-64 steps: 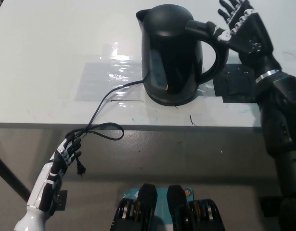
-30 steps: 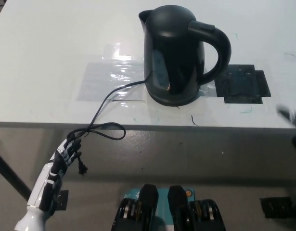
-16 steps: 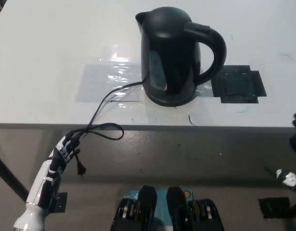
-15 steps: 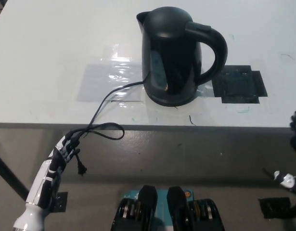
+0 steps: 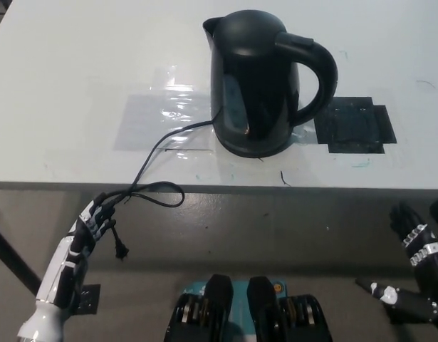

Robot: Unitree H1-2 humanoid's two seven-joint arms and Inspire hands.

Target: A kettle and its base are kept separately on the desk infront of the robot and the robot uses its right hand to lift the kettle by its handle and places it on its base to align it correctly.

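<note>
Even, fairly bright overhead light washes the desk (image 5: 76, 64) pale, almost flat. Glare breaks on the clear tape patch (image 5: 165, 114) near the desk's front edge, crinkled white highlights. The black kettle (image 5: 258, 82) carries soft sheen on its lid and side, with little detail in its dark body. Below the front edge everything is dimmer grey. Focus is fairly sharp on the desk and kettle.

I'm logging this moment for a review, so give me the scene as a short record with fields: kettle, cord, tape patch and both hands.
kettle: black kettle, upright on the white desk, handle toward the robot's right, no hand on it
cord: black cord runs from under the kettle, over the desk's front edge
tape patch: black patch, right of the kettle
left hand: white, low below the desk edge, beside the cord's hanging loop
right hand: black, low at bottom right, open, holding nothing
</note>
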